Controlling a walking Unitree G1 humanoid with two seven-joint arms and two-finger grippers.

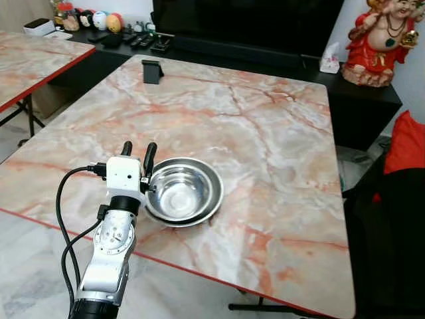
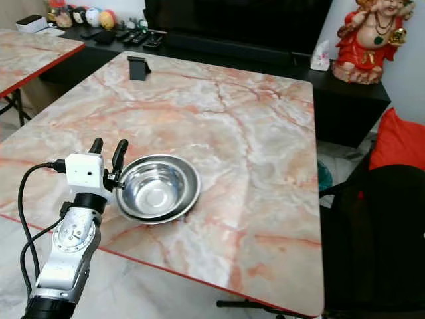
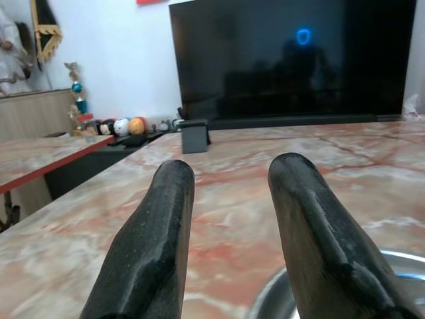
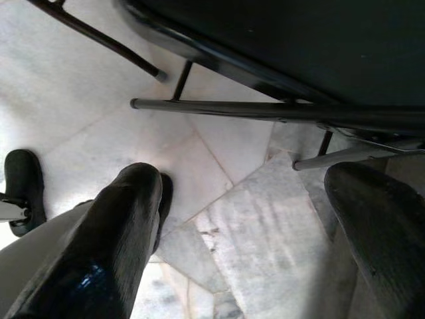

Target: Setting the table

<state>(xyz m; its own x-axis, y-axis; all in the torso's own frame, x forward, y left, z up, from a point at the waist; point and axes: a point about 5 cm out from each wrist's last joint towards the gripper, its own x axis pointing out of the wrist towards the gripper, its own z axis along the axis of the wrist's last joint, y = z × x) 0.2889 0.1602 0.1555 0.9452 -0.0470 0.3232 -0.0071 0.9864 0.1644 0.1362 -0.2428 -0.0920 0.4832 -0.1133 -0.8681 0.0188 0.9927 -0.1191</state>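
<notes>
A shiny steel bowl (image 1: 182, 193) sits empty inside a larger one on the marble table (image 1: 265, 133), close to the near edge with its red trim. My left gripper (image 1: 138, 147) hovers at the bowls' left rim, open, with nothing between its fingers. In the left wrist view a bowl's rim (image 3: 402, 262) curves beneath one of the black fingers (image 3: 312, 219), and whether they touch is unclear. My right gripper (image 4: 249, 176) hangs open over the tiled floor beside black chair legs (image 4: 265, 109).
A small black stand (image 1: 153, 71) is at the table's far left edge. A second marble table (image 1: 26, 60) stands to the left. Behind are a dark console with a television (image 1: 246, 23) and a red figurine (image 1: 382, 40). A black chair (image 1: 392, 246) is on the right.
</notes>
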